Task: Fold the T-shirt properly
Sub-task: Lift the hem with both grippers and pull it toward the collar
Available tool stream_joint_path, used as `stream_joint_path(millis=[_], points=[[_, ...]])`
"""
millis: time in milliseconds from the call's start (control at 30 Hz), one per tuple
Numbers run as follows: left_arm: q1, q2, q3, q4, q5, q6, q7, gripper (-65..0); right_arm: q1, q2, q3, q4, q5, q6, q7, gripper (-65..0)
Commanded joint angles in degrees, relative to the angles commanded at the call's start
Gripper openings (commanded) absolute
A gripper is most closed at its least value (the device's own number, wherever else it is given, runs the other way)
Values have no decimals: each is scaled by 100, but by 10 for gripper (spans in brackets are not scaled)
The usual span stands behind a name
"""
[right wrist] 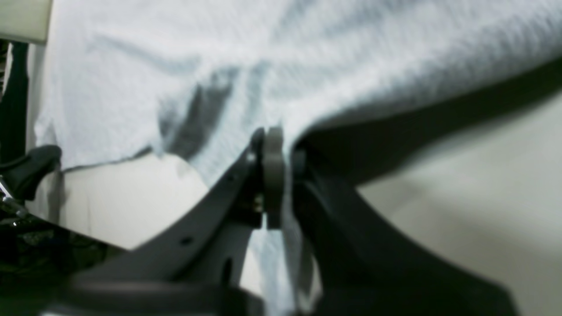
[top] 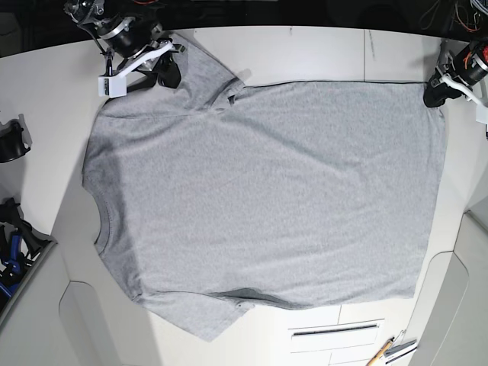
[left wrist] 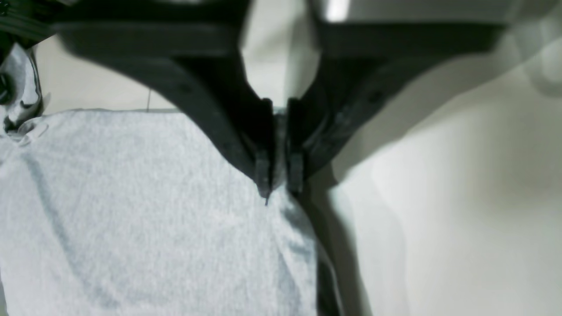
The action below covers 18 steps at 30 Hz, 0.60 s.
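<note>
Grey heathered T-shirt [top: 267,198] is spread out mostly flat on the white bench [top: 46,91], plain side up, ribbed neck toward the base view's left and hem toward its right. Left pincer [left wrist: 279,186] has both black fingers clamped down on the hem corner at the far right of the base view, cloth pinched between them. Right pincer [right wrist: 276,147] is closed on the fabric too, up at the sleeve by the top-left of the base view, and the cloth there is bunched and lifted a bit. Bottom sleeve lies flat near the bench's front edge.
</note>
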Motion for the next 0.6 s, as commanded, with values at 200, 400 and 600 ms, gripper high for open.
stream_joint_path(millis=[200, 400, 600], points=[[0, -234, -2, 98, -4, 0, -136, -650, 48, 20, 33, 22, -31, 372, -328, -650], [2, -321, -422, 413, -7, 0, -129, -650, 20, 50, 651, 275, 798, 542, -807, -650], [-2, -321, -667, 422, -345, 0, -131, -650, 57, 396, 1217, 409, 1561, 907, -844, -650]])
